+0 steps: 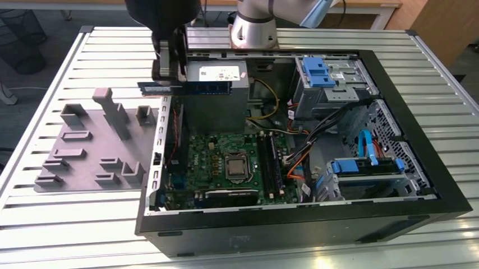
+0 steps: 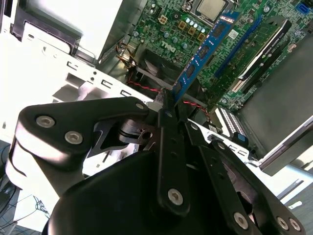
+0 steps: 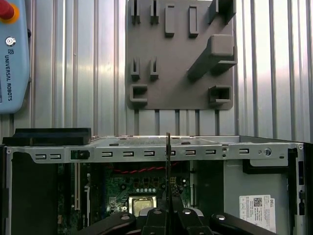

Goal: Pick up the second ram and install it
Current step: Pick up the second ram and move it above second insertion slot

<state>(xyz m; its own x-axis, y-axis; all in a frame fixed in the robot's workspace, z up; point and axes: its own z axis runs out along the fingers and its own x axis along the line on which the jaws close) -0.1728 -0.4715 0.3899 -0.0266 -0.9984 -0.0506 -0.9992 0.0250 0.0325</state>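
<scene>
The second ram [image 1: 202, 88] is a thin blue-green stick with dark chips, held level in the air over the open computer case's wall on the exterior view's left. My gripper [image 1: 170, 83] is shut on it near its middle. In the second wrist view the black fingers [image 2: 166, 122] clamp the ram [image 2: 203, 51], which reaches out above the green motherboard [image 2: 171, 34]. In the first wrist view the ram [image 3: 167, 166] appears edge-on as a thin dark line above the case rim. The black slot strips [image 1: 270, 162] lie beside the processor socket [image 1: 235, 166].
A grey holder tray [image 1: 90, 140] with upright posts lies on the slatted table at the exterior view's left of the case. Inside the case are the power supply [image 1: 217, 73], cables [image 1: 314, 134] and blue drive bays [image 1: 322, 73]. A teach pendant [image 3: 12, 54] rests on the table.
</scene>
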